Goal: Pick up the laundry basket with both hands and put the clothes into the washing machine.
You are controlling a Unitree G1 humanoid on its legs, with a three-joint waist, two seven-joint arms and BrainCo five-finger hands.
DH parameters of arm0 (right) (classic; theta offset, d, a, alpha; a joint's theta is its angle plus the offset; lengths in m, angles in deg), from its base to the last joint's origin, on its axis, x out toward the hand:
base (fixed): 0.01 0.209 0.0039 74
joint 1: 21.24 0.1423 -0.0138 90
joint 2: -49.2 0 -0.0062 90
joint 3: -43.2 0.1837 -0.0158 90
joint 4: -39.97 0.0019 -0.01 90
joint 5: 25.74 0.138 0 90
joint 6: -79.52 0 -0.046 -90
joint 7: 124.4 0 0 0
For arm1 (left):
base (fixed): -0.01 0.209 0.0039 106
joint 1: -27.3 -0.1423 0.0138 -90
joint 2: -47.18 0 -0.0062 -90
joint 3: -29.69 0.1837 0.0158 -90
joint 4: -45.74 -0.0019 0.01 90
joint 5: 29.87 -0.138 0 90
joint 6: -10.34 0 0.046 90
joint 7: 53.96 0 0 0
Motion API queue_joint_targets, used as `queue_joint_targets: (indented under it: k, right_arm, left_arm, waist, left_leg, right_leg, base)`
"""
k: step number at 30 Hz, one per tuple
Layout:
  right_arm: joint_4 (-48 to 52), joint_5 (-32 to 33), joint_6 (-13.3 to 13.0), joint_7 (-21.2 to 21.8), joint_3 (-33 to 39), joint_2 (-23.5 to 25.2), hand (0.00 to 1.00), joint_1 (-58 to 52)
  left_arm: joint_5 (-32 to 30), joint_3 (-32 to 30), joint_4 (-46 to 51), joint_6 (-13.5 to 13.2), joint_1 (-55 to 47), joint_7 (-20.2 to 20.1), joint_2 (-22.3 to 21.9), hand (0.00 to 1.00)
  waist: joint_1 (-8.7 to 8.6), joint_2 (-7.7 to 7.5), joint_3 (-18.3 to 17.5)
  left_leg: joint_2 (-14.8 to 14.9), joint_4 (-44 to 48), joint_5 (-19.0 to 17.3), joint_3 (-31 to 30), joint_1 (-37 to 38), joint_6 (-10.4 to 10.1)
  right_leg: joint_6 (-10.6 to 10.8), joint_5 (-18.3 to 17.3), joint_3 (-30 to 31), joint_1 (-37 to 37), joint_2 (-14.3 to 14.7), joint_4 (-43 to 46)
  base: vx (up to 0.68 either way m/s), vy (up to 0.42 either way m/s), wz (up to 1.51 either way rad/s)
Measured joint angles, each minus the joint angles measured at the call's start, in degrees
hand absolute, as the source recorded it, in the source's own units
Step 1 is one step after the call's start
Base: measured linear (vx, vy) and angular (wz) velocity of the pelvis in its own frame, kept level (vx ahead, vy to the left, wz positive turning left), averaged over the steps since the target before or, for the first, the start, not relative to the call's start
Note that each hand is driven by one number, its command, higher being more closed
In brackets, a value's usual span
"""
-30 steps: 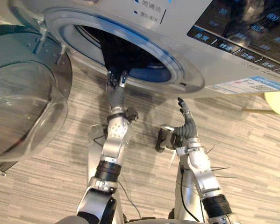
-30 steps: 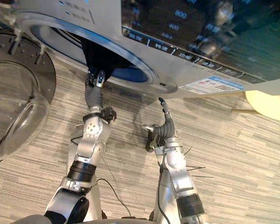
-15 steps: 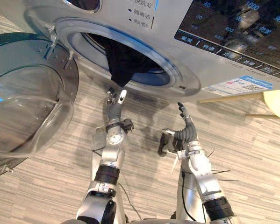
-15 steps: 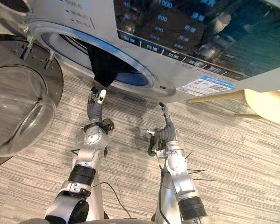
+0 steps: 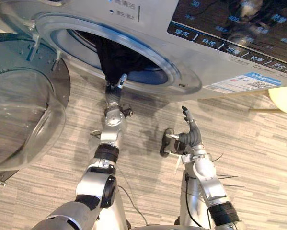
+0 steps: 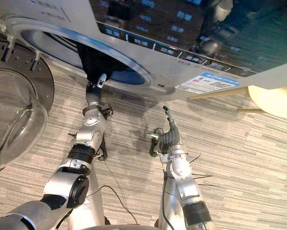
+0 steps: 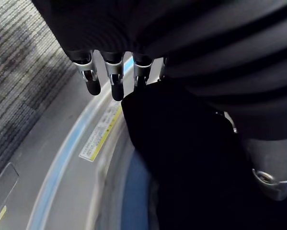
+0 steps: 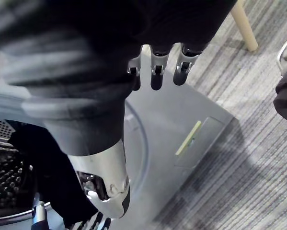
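A black cloth [image 5: 115, 57] hangs out over the lower rim of the washing machine's drum opening [image 5: 155, 75]. My left hand [image 5: 115, 89] reaches to the cloth's hanging edge. In the left wrist view its straight fingers [image 7: 115, 81] lie against the black cloth [image 7: 191, 163] at the blue-edged rim, and the thumb stands apart. My right hand [image 5: 189, 130] is lower and to the right, under the machine's front panel, open with its fingers [image 8: 155, 72] straight and nothing in it.
The round glass door [image 5: 23, 110] stands swung open at the left. The dark control panel [image 5: 229, 28] juts out above my right hand. A cream round stool [image 5: 284, 98] with a wooden leg [image 8: 244, 24] stands at the right on the grey striped floor.
Half a second ago my left hand was by the hanging cloth; it has come down and its fingers touch the cloth at the rim again. The right hand has held its place.
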Motion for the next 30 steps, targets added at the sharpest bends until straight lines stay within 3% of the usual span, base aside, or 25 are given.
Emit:
queue_joint_targets:
  k: [11, 18, 30]
  right_arm:
    - [0.4, 1.9, -0.1, 2.0, 0.0, -1.2, 0.00, 1.0]
    - [0.4, 2.1, -0.1, 2.0, 0.0, -1.2, 0.00, 1.6]
    - [0.5, 1.9, 0.1, 0.8, 0.0, -0.9, 0.00, 1.9]
  left_arm:
    - [2.0, -1.7, -2.9, 0.9, 3.1, -1.3, 4.2, 1.00]
    - [4.8, -0.3, -1.8, 0.4, 4.1, -1.2, 4.3, 1.00]
    - [6.7, 6.6, 15.3, -1.9, -2.4, -1.0, 2.1, 1.00]
  waist:
    - [-1.03, -0.79, -0.1]
    - [-1.21, -0.94, 0.0]
    - [-1.08, -1.15, 0.2]
  left_leg:
    - [-0.1, 0.6, 0.0, -0.1, -1.9, 0.1]
    - [-0.2, 0.5, 0.0, -0.2, -1.8, 0.1]
    - [-1.1, -0.2, 0.0, 0.3, -0.7, 0.1]
  right_leg:
    - [0.2, 0.2, 0.0, -1.4, -0.1, 0.2]
    - [0.4, 0.1, 0.0, -1.4, -0.2, 0.3]
    - [0.7, -0.1, 0.4, -0.6, -1.0, 0.3]
  base:
    - [0.02, -0.027, 0.00]
    - [0.02, -0.040, 0.01]
    - [0.03, -0.034, 0.04]
